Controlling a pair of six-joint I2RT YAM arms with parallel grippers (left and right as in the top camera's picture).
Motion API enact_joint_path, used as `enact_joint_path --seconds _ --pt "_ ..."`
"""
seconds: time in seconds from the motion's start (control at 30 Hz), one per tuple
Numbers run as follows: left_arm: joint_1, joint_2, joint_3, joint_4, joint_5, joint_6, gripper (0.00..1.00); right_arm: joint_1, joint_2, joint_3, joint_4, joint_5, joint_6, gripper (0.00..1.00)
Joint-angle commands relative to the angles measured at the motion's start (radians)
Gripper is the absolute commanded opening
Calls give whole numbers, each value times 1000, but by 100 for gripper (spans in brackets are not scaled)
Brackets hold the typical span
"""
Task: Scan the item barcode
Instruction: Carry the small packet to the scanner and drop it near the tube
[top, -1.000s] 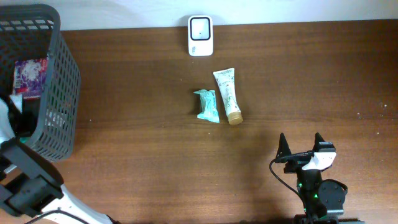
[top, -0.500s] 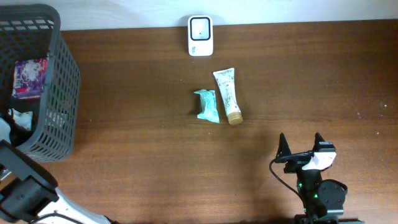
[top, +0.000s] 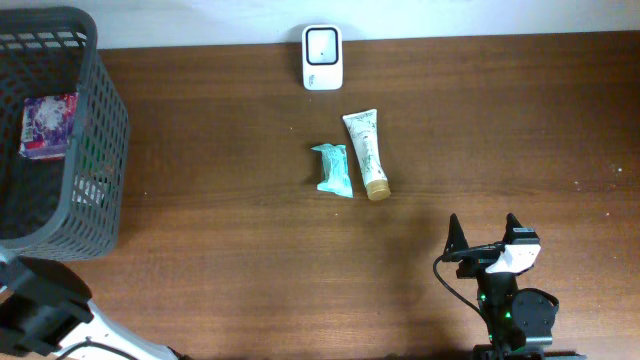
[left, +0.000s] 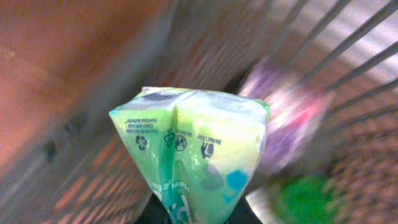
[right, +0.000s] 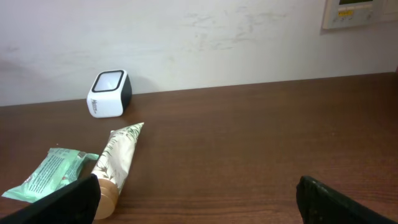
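The left gripper (left: 194, 218) is pinching a green packet (left: 199, 155) at the dark basket (top: 105, 140) on the left, well apart from the white scanner (top: 322, 57) at the far edge, so I think scanning is not happening yet, and the right gripper (top: 483, 230) is sitting wide open.

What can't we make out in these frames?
- Barcode on green packet: none visible in left wrist view; bottom edge crops the packet.
- Grip of left fingers: hidden under that packet.
- Contents of basket: motion-blurred in left wrist view.
- Print on tube and teal wrapper: too small overhead.
- Most of right fingers: cropped by right wrist frame's bottom edge.
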Motion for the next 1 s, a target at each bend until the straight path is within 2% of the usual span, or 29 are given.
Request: enact_joint_path --seconds 0.0,0.07,0.1,0.17,0.2,0.27,0.3,0.33,0.37,0.4,0.43,0.5,0.63,0.7,0.83,0.93,0.97 --pt "0 -6 236 41 500 -315 0 8 -6 -7 -4 8 3 99" --pt "-32 -6 306 86 693 -509 0 8 -6 -7 -4 8 3 99" --pt "-66 -6 314 85 760 -549 0 8 -5 -7 -4 8 3 98" --pt "-158 -6 314 52 851 -548 0 8 -5 -7 -4 8 3 99" --pt "-251 -6 314 1 834 -538 0 8 -5 -7 -4 8 3 99" --pt "-409 -6 314 -5 830 -425 0 8 -5 -7 -4 8 3 99" --pt "-492 -5 314 -25 782 -364 0 8 -5 -7 -4 8 3 99" --pt "-561 -5 314 -63 675 -344 0 8 -5 -7 -4 8 3 99" --pt "-638 -5 314 -124 502 -338 0 8 -5 -7 -4 8 3 99" --pt "-745 6 314 -214 232 -338 0 8 -6 -7 -4 8 3 99" --pt "-810 18 314 -264 97 -338 0 8 -5 -7 -4 8 3 99" --pt "-981 100 307 -358 -71 -338 4 8 -5 -7 -4 8 3 99" --pt "-1132 261 299 -372 -71 -339 10 8 -5 -7 -4 8 3 99" --pt "-1202 378 299 -346 -74 -339 10 8 -5 -7 -4 8 3 99" --pt "-1268 539 299 -189 -74 -342 13 8 -5 -7 -4 8 3 99" --pt "-1295 588 299 -103 -57 -343 24 8 -5 -7 -4 8 3 99" --pt "-1300 588 299 -104 -54 -343 24 8 -5 -7 -4 8 3 99"
